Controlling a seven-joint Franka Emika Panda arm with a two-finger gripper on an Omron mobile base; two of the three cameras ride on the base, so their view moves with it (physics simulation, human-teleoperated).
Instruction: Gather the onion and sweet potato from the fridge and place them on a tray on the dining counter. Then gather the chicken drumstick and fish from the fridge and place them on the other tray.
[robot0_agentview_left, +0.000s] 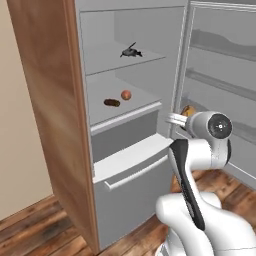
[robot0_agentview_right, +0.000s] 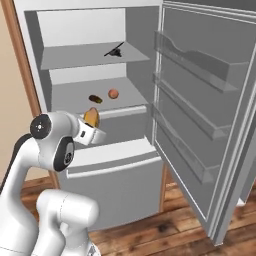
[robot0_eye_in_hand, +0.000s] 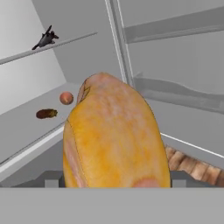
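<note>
- Currently we find the end effector (robot0_agentview_right: 93, 129) clamped on a golden-orange lump, which we judge to be the chicken drumstick (robot0_eye_in_hand: 114, 140). Its fingers stand wide on either side of the lump.
- We place the drumstick in front of the open fridge (robot0_agentview_left: 125, 165), just outside the middle shelf (robot0_agentview_right: 80, 92) and above the lower drawer front (robot0_agentview_left: 132, 177). Its long axis rises out of the end effector, thinner end uppermost in the hand view.
- We note the onion (robot0_agentview_left: 126, 94) and the sweet potato (robot0_agentview_left: 112, 102) lying on the middle shelf, near each other but apart, deeper in than the end effector and to the left in the hand view. The sweet potato lies lengthwise across the shelf.
- We record a dark thing on the upper shelf, probably the fish (robot0_agentview_right: 115, 51).
- We judge that the coming move turns on clearance: the open door (robot0_agentview_right: 210, 110) stands close on the arm's right, so the drumstick should back straight out, away from the shelves.
- We see no tray.
</note>
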